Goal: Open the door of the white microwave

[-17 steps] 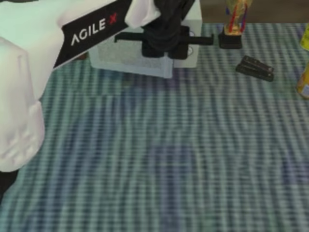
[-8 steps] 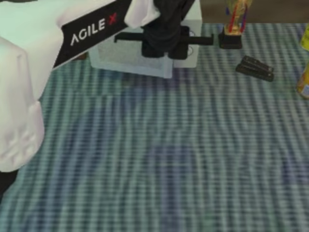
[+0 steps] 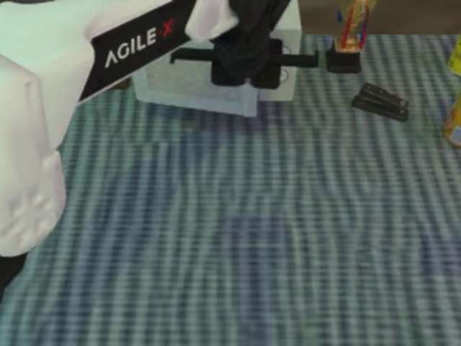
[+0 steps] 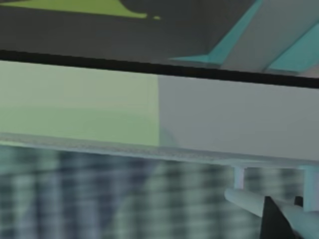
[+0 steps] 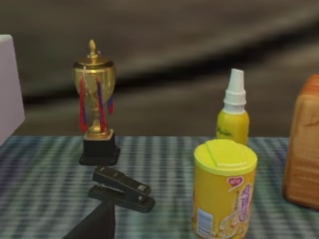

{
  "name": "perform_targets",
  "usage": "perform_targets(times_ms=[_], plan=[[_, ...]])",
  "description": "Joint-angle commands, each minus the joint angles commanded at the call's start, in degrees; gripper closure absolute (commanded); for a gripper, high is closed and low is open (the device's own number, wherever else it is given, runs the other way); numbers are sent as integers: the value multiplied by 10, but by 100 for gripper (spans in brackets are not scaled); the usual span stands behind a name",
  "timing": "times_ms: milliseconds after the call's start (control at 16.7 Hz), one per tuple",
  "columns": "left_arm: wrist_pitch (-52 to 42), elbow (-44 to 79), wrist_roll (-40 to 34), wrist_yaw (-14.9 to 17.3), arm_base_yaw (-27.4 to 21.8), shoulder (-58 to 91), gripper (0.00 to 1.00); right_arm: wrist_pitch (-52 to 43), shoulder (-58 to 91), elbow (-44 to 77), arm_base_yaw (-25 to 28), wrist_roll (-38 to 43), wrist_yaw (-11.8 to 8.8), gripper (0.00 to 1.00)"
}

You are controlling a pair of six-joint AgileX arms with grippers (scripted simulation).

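Note:
The white microwave (image 3: pixel 287 25) stands at the table's far edge, left of centre. Its door (image 3: pixel 180 81), with a grey mesh window, hangs slightly ajar, its lower edge angled out from the box. My left arm reaches across from the left, and my left gripper (image 3: pixel 248 72) sits at the door's right side beside the knob panel (image 3: pixel 279 76). In the left wrist view the pale handle bar (image 4: pixel 249 199) runs between the dark fingers (image 4: pixel 276 224) of my left gripper (image 4: pixel 287 213), which is shut on it. My right gripper (image 5: pixel 99 224) shows only as a dark tip.
A gold trophy (image 3: pixel 349 36) on a black base stands right of the microwave, with a black stapler (image 3: pixel 380 101) in front of it. At the far right are a yellow can (image 5: pixel 224 189), a yellow bottle (image 5: pixel 233 117) and a brown loaf (image 5: pixel 304 144).

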Motion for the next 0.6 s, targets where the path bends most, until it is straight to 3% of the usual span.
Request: perform_targets(times_ms=[600], plan=[[5, -9, 2, 6, -4, -3, 100, 0, 0, 0, 0, 0, 0, 0]])
